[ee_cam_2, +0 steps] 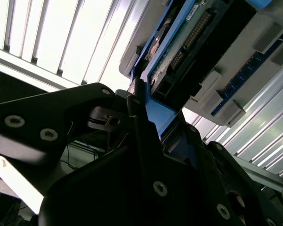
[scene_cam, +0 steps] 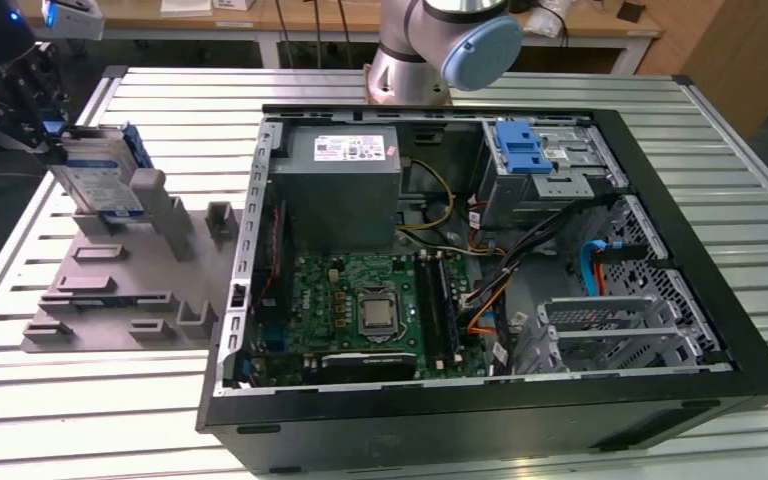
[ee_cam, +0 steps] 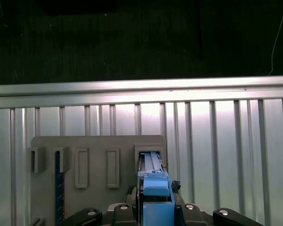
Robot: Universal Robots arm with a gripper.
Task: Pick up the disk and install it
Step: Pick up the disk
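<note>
Blue plastic frames the disk (scene_cam: 97, 172), which stands on edge at the far end of a grey slotted rack (scene_cam: 131, 285) on the exterior view's left, well apart from the open computer case (scene_cam: 491, 420). The black hand (scene_cam: 51, 125) sits at the disk's far upper edge. In the second wrist view the hand (ee_cam_2: 160, 117) is clenched on the disk's (ee_cam_2: 188, 37) blue bracket: one dark finger (ee_cam_2: 137, 136) presses against one side of the blue strip and its partner lies against the other side. The drive's underside and its row of connector pins face this camera. In the first wrist view the hand (ee_cam: 155, 214) straddles the blue bracket of the disk (ee_cam: 156, 188), with the rack (ee_cam: 99, 146) and its upright slots just beyond. The disk's lower edge is seated in its slot.

Rack and case rest on a ribbed aluminium tabletop (scene_cam: 64, 420). The case lies on its side with its panel off. Inside it, a grey power-supply box (scene_cam: 344, 190) sits at the far side, a green motherboard (scene_cam: 357, 300) nearer, and a blue latch on a perforated silver cage (scene_cam: 534, 150) at the far right. The arm's base (scene_cam: 418, 55) rises just behind the case.
</note>
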